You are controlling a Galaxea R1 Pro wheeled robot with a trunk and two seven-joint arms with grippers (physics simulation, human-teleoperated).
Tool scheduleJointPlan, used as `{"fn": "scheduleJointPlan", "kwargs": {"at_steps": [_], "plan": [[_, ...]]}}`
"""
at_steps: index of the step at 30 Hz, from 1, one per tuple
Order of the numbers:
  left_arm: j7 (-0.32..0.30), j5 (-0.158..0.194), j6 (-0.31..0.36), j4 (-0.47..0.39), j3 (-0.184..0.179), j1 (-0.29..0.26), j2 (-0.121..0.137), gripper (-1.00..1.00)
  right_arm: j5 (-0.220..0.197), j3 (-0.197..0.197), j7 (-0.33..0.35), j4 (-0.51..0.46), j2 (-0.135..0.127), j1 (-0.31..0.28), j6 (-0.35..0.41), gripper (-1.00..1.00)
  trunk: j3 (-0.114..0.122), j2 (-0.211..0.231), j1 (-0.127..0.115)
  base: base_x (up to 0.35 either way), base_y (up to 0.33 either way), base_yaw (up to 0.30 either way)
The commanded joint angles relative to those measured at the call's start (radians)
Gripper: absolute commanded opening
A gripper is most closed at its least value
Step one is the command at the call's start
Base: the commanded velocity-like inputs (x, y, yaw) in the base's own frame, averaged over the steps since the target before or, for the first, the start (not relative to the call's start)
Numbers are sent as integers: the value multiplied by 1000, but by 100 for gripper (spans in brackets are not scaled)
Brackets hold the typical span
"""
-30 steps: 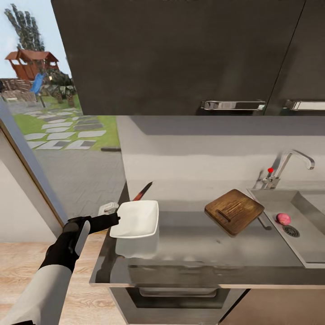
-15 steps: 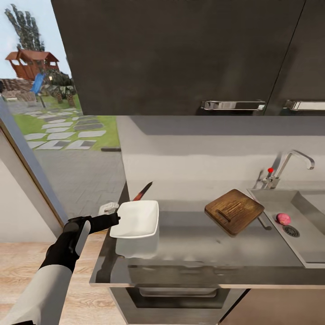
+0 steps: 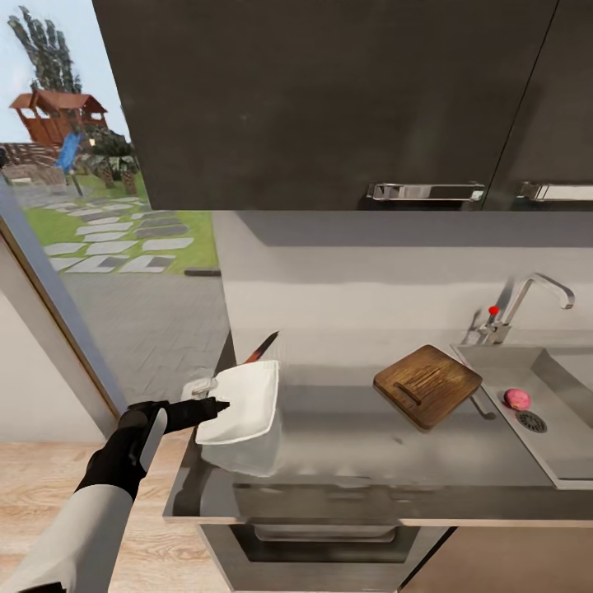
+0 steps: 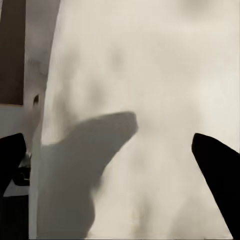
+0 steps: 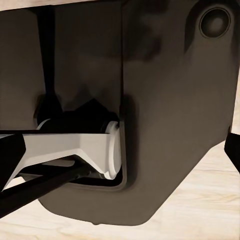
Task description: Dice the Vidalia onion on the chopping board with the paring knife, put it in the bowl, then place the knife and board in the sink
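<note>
- The bowl (image 3: 239, 403) is no longer flat on the tabletop (image 3: 371, 449). Half a second ago it sat level near the left end; now it is tipped, its left rim dipped toward the pincer, its right side raised.
- The left pincer (image 3: 216, 404) touches the bowl's left rim. In the head view the fingertips look close together at the rim; in the left wrist view two dark fingers (image 4: 216, 175) stand well apart with white bowl surface between them. Whether it pinches the rim or only pushes it, I cannot tell.
- The left arm has moved slightly: hand and pincer sit lower and further toward the bowl than in the earlier frame. The camera has not shifted.
- Judgement: tilting the bowl does not advance the task. The bowl must end upright on the tabletop to take the diced onion, so it likely needs settling again.
- The onion (image 3: 517, 399) lies in the sink (image 3: 568, 449), just beside the round drain. It has not been taken out.
- The cutting board (image 3: 427, 385) lies on the tabletop beside the sink, unchanged and bare.
- The knife (image 3: 261, 347) rests behind the bowl, its blade pointing toward the wall, unchanged.
- The right pincer: open or closed, cannot tell. The right wrist view shows dark robot parts above wooden floor (image 5: 200, 200).
</note>
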Motion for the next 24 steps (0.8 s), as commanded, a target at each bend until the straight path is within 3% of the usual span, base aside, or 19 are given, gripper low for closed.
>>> {"fn": "scheduleJointPlan", "kwargs": {"at_steps": [1, 19, 24], "plan": [[0, 6, 8, -1, 2, -1, 0, 100, -10, 7, 1, -1, -1, 0, -2, 100, -2, -2, 1, 0, 0, 0], [1, 7, 12, -14, 5, -1, 0, 100, -10, 7, 1, -1, 0, 0, -2, 100, -2, -2, 1, 0, 0, 0], [4, 8, 16, -91, 5, -1, 1, 100, -10, 7, 1, -1, 0, 0, -2, 100, -2, -2, 1, 0, 0, 0]]}}
